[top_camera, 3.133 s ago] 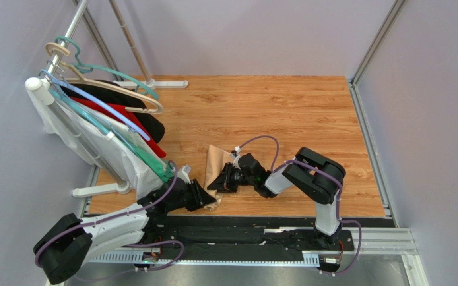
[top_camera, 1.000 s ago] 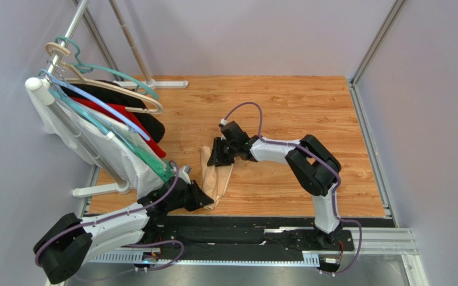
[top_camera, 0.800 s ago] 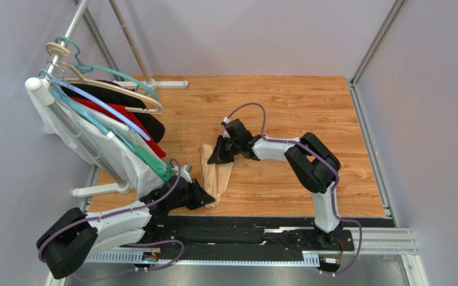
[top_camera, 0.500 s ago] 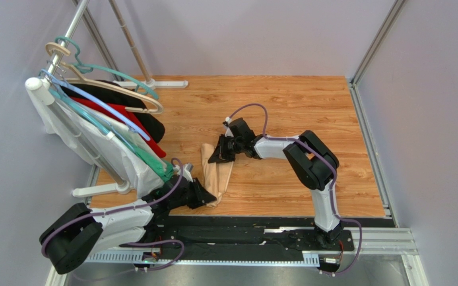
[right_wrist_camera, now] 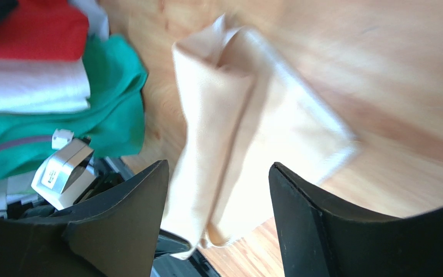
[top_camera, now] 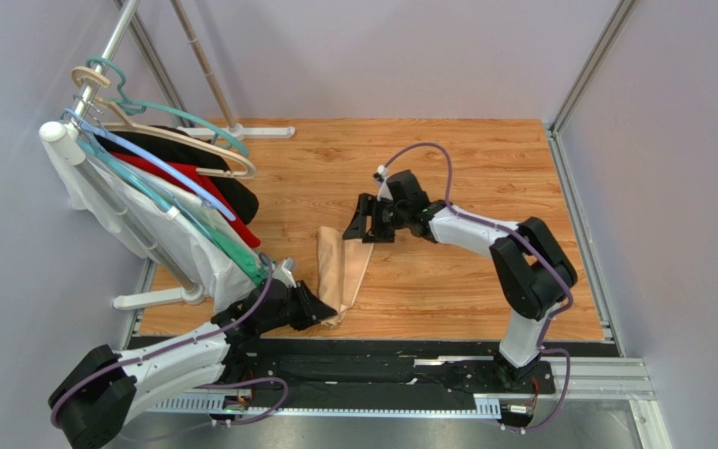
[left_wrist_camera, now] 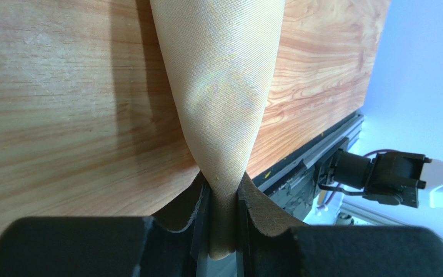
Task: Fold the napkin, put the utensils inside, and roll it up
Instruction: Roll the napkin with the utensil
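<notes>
Well, from where I stand the trouble starts over at 9 o'clock. The hanging garments droop close to the left gripper and could snag on it if that arm swings wide. Its jaws are nipped almost closed on the near end of the napkin, at about 6 o'clock on the wooden table. From that pinch the cloth runs toward 12 o'clock and widens, a loose fold beside a flat layer. A tug from the left would likely drag it toward the table's near edge or twist it tighter. At its far end, toward 1 o'clock, the right gripper hangs with jaws wide apart and nothing between them. If it comes down carelessly it may catch only one layer. I can't spot the utensils anywhere.
</notes>
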Robot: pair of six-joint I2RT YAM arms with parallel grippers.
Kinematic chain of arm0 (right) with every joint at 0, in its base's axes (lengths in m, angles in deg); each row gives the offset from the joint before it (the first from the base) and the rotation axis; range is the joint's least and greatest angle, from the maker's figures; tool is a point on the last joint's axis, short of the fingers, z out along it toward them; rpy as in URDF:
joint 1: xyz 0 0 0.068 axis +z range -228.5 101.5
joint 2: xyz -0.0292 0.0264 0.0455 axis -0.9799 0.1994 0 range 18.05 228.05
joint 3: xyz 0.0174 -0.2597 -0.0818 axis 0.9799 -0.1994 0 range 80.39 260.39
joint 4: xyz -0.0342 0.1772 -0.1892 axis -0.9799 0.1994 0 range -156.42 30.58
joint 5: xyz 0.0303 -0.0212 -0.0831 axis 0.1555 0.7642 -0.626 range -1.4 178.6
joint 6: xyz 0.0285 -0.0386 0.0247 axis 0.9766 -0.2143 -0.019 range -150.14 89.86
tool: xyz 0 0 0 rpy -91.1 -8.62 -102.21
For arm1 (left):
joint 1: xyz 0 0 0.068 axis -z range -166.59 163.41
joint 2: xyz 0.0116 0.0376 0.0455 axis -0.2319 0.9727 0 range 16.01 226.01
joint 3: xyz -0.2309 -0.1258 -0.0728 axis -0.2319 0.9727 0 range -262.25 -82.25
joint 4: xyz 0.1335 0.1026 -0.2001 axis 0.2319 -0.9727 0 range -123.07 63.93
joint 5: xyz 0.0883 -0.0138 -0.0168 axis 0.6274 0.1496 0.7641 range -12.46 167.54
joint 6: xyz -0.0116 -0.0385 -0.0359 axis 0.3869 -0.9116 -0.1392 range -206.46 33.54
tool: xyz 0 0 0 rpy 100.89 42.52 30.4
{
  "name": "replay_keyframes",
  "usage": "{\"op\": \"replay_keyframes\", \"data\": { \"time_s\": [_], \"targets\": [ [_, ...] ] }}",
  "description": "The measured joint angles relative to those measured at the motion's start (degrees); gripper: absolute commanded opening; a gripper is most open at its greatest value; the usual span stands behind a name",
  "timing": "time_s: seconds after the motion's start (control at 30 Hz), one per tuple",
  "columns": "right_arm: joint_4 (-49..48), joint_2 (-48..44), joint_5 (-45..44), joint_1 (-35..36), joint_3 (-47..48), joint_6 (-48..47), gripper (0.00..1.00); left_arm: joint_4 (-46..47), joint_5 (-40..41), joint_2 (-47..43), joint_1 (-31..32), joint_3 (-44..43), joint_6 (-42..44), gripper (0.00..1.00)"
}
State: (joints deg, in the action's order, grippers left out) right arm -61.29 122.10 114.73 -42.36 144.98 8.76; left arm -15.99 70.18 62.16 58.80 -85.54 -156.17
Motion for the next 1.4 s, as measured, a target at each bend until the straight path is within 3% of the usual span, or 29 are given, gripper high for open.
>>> {"op": "replay_keyframes", "data": {
  "time_s": [0.17,0.43,0.93,1.2,1.3,1.37,1.4],
  "targets": [
    [4.3,-3.9,-4.3,-5.1,0.2,-4.0,0.61,-3.7,0.4,-4.6,0.0,0.2,-1.1,0.0],
    [11.6,3.7,-7.4,-5.1,4.0,-8.3,0.57,-5.0,0.4,-4.5,-0.1,0.3,-2.5,0.0],
    [5.7,8.2,-0.4,-5.1,3.7,-6.9,0.54,-4.7,0.4,-4.6,-0.4,0.3,-3.8,0.0],
    [4.2,9.2,1.0,-5.0,3.7,-6.4,0.37,-4.7,0.4,-4.8,-0.6,0.3,-4.2,0.0],
    [3.7,10.0,1.4,-4.8,3.7,-6.3,0.24,-4.5,0.4,-4.8,-0.9,0.3,-4.2,0.0],
    [3.1,10.6,1.9,-4.6,3.7,-6.1,0.02,-4.3,0.4,-4.8,-1.1,0.3,-4.3,0.0],
    [2.9,10.8,2.0,-4.5,3.7,-6.2,0.0,-4.3,0.4,-4.7,-1.2,0.3,-4.4,0.0]
  ]
}}
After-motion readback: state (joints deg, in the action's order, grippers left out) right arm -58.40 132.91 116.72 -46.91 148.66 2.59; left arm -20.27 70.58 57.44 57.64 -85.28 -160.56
